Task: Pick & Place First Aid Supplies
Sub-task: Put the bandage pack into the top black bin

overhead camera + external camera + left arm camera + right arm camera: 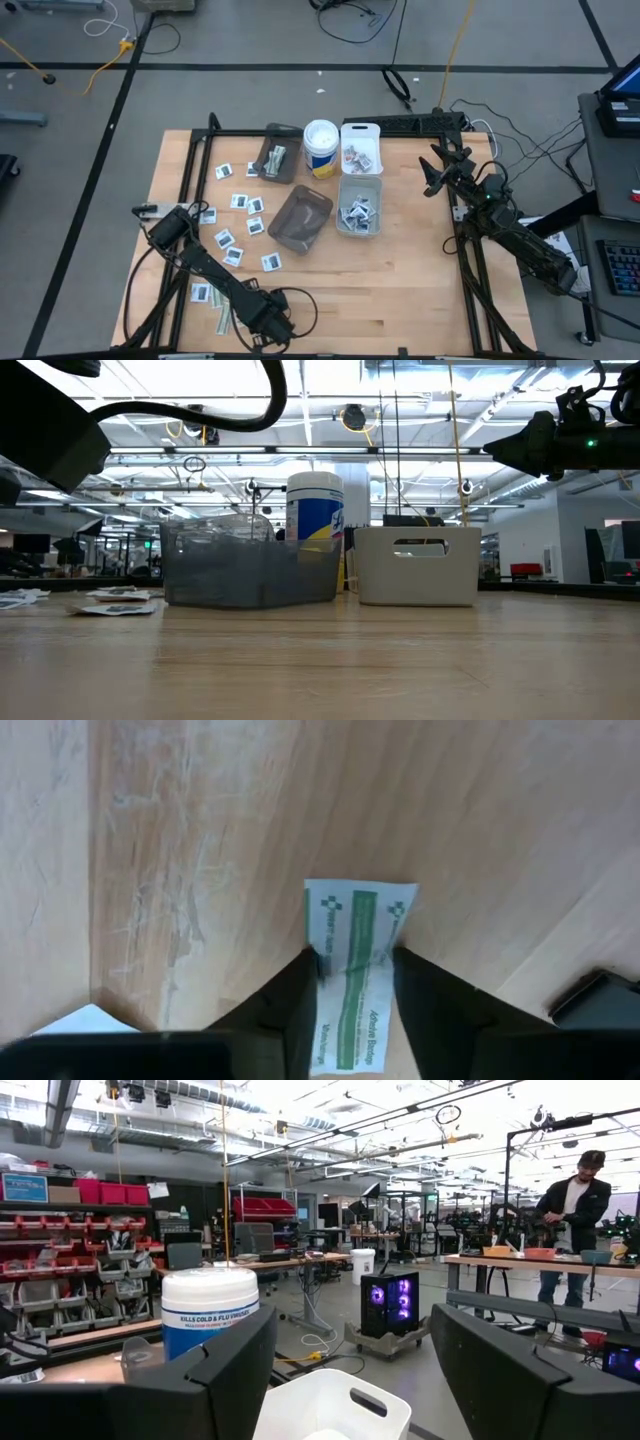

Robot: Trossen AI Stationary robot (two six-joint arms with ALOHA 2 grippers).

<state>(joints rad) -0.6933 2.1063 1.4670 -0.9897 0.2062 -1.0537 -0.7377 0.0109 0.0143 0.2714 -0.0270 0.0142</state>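
The left gripper (350,1005) is sitting low over the table's (400,290) left edge, fingers closing around a green-striped bandage strip (355,960) lying flat on the wood. The right gripper (350,1370) is hanging wide open, raised by the white bin (360,145).

We see a wooden desk (400,290). On it lie scattered packets (241,201), two smoky bins (300,219), two white bins (359,206) holding packets, and an upright white canister (320,147).
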